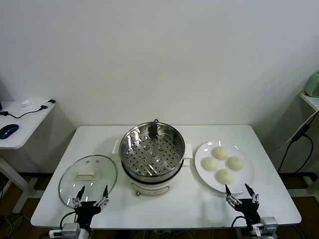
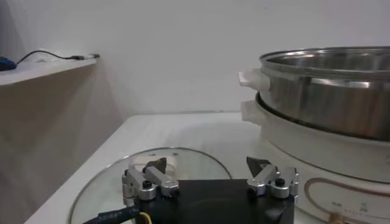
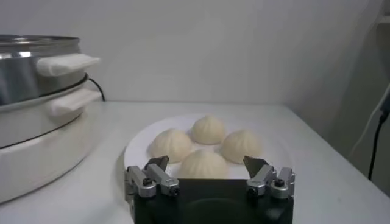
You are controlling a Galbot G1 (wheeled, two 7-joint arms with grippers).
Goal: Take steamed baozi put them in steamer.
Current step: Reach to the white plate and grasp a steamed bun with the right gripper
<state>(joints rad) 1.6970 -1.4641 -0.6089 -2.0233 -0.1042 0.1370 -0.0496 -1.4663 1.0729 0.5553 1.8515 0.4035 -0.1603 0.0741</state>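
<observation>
Several cream-white baozi (image 1: 222, 163) lie on a flat white plate (image 1: 201, 167) at the table's right; they also show in the right wrist view (image 3: 202, 164). The steel steamer (image 1: 152, 152) with its perforated tray stands mid-table, empty; its side shows in the left wrist view (image 2: 329, 97) and in the right wrist view (image 3: 36, 109). My right gripper (image 1: 240, 194) (image 3: 206, 165) is open and empty at the front edge, just before the plate. My left gripper (image 1: 89, 195) (image 2: 207, 165) is open and empty at the front edge, over the near rim of the glass lid.
A round glass lid (image 1: 87, 177) with a cream handle lies flat left of the steamer, also in the left wrist view (image 2: 116, 182). A side table (image 1: 20, 124) with a mouse and cable stands far left. A shelf edge (image 1: 311, 97) is at the right.
</observation>
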